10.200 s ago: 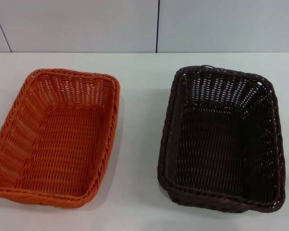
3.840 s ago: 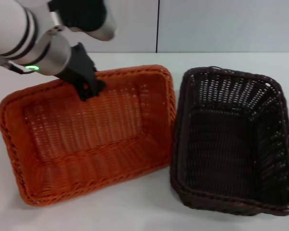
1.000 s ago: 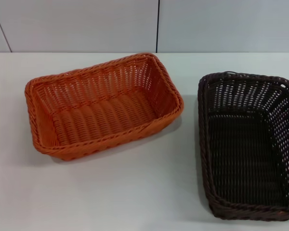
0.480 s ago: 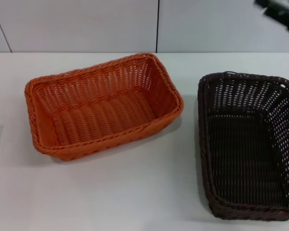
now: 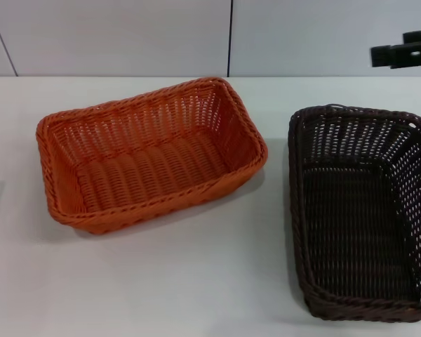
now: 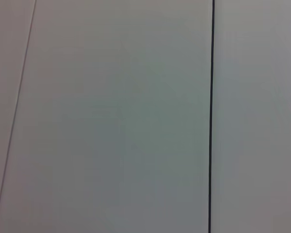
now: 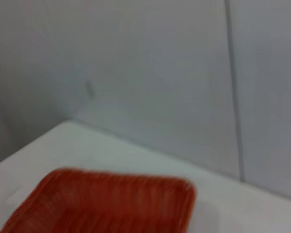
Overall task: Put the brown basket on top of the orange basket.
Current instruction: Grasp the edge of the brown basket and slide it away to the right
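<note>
Right gripper moved lower and further into the head view's top right corner versus half a second ago; both baskets unchanged since then. Only a dark blocky piece of that gripper shows, cut by the frame edge, against the wall above the far end of the brown basket; fingers not made out, can't tell if apart or together. Left gripper out of sight in every view. Head view: orange basket sits on the white table left of centre, turned at an angle, empty, upright. Brown basket sits on the table to the right, well apart from the orange one, not stacked, its right side and near corner cut by the frame edge. Right wrist view shows what head view doesn't: orange basket from the right, low in frame, blurred, weave hard to read, its lower part cut off; table edge and grey wall panels with a dark seam behind it; no brown basket there, no fingers of its own. Left wrist view gives only blank wall with a dark vertical seam and a faint line at one side; no table, no baskets, no gripper
</note>
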`<state>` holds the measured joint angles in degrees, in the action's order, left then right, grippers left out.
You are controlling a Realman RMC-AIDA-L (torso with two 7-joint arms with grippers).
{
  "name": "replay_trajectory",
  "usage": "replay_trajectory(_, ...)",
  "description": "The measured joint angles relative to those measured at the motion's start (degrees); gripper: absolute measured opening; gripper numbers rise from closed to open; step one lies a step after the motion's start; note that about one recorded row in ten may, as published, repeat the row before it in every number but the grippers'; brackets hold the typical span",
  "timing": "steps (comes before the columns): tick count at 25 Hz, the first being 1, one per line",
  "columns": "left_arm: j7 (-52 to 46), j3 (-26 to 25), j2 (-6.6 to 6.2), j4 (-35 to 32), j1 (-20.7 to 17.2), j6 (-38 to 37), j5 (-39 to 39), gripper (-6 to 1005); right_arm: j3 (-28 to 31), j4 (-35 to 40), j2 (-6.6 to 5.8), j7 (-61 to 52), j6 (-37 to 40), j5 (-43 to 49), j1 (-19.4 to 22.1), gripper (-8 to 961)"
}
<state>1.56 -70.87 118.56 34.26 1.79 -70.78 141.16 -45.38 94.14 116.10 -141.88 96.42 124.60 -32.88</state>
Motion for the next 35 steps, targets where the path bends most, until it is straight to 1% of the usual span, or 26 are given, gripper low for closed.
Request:
replay_trajectory(1,-0.01,0.02,0.0,-0.45,0.17,0.0,-0.56,844,2.01,0.26,-0.93,-0.21,4.98,0.05,-1.69,813)
replay_trajectory(2,-0.01,0.02,0.0,-0.45,0.17,0.0,-0.56,844,2.01,0.26,-0.93,-0.21,4.98,0.05,-1.69,813)
replay_trajectory(3,-0.02,0.11,0.0,-0.67,0.26,0.0,-0.92,844,2.59,0.18,-1.78,-0.09,9.26,0.44,-3.0,813)
replay_trajectory(4,-0.02,0.15,0.0,-0.89,0.29,0.0,-1.07,844,2.59,0.18,-1.78,-0.09,9.26,0.44,-3.0,812)
replay_trajectory(5,-0.02,0.17,0.0,-1.0,0.31,0.0,-1.18,844,2.6,-0.06,-2.17,0.26,11.08,0.63,-3.54,812)
replay_trajectory(6,-0.03,0.18,0.0,-1.2,0.32,0.0,-1.23,844,2.35,-0.75,-2.78,1.12,14.68,1.1,-4.63,812)
replay_trajectory(7,-0.03,0.18,0.0,-1.2,0.32,0.0,-1.23,844,2.35,-0.75,-2.78,1.12,14.68,1.1,-4.63,812)
replay_trajectory(8,-0.03,0.19,0.0,-1.24,0.35,0.0,-1.23,844,2.05,-1.49,-3.23,1.89,18.68,2.06,-6.07,811)
replay_trajectory(9,-0.04,0.2,0.0,-1.23,0.37,0.0,-1.23,844,2.05,-1.49,-3.23,1.89,18.68,2.06,-6.07,811)
replay_trajectory(11,-0.05,0.21,0.0,-1.23,0.49,0.0,-1.25,844,1.92,-1.85,-3.62,2.63,23.2,4.01,-7.78,811)
replay_trajectory(14,-0.06,0.12,0.0,-1.32,0.67,0.02,-1.27,844,1.88,-1.6,-3.84,2.82,24.74,5.51,-8.64,811)
replay_trajectory(16,-0.07,0.03,0.0,-1.39,0.8,0.24,-1.28,844,1.97,-1.04,-4.21,2.81,25.11,8.16,-9.62,810)
replay_trajectory(17,-0.07,0.03,0.0,-1.39,0.8,0.24,-1.28,844,1.97,-1.04,-4.21,2.81,25.11,8.16,-9.62,810)
replay_trajectory(18,-0.07,-0.07,0.0,-1.4,0.86,0.58,-1.28,844,2.22,-1.31,-4.4,2.78,24.39,11.86,-10.63,810)
replay_trajectory(19,-0.07,-0.13,0.0,-1.41,0.93,0.86,-1.28,844,2.22,-1.31,-4.4,2.78,24.39,11.86,-10.63,810)
replay_trajectory(21,-0.07,-0.19,0.0,-1.51,1.01,1.43,-1.29,844,1.78,-4.21,-4.63,3.34,22.68,16.56,-11.99,810)
replay_trajectory(22,-0.07,-0.19,0.0,-1.51,1.01,1.43,-1.29,844,1.78,-4.21,-4.63,3.34,22.68,16.56,-11.99,810)
replay_trajectory(23,-0.07,-0.13,0.0,-1.59,1.04,1.45,-1.29,844,0.77,-6.62,-4.83,4.36,21.01,17.99,-12.69,810)
replay_trajectory(25,-0.07,0.0,0.0,-1.78,1.17,1.45,-1.29,844,0.31,-7.14,-4.85,4.75,19.93,18.88,-12.94,809)
replay_trajectory(26,-0.08,0.09,0.0,-1.97,1.36,1.46,-1.29,844,-0.8,-7.73,-4.88,5.23,17.34,21.48,-13.42,809)
replay_trajectory(29,-0.38,0.13,0.0,-2.14,1.46,1.46,-1.28,844,-1.86,-7.86,-4.87,5.61,15.62,23.75,-13.68,809)
replay_trajectory(32,-0.83,0.14,0.0,-2.25,1.3,1.46,-1.28,844,-2.35,-8.6,-4.78,5.79,15.27,24.6,-14.08,809)
replay_trajectory(34,-0.85,0.14,0.0,-2.32,1.09,1.45,-1.26,844,-2.98,-8.76,-3.7,5.33,17.02,22.46,-14.22,809)
replay_trajectory(35,-0.85,0.14,0.0,-2.32,1.09,1.45,-1.26,844,-2.98,-8.76,-3.7,5.33,17.02,22.46,-14.22,808)
